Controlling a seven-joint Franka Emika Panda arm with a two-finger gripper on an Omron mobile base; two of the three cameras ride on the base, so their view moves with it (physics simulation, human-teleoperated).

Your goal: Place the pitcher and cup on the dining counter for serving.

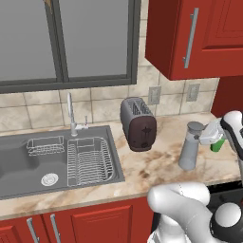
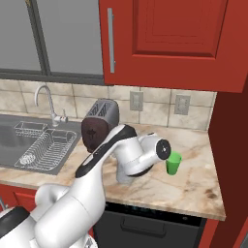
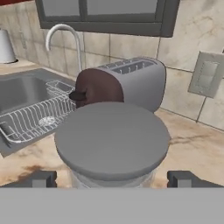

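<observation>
- Bench with a marbled stone top sits over red cabinets, and it carries all the things here.
- Sink is set in the bench on the left, with a wire rack inside it and a tap behind it.
- Toaster, dark and grey, stands near the tiled wall, between the sink and the pitcher.
- Pitcher is tall and grey with a flat round top. It stands upright on the bench, in front of the toaster and a bit to its right.
- Cup is small and bright green. It stands on the bench just beside the pitcher, on the side away from the sink.
- Gripper is at the top of the pitcher. Its two fingers are spread wide, one on each side of the round top. They seem not to touch it, but it is hard to be sure.
</observation>
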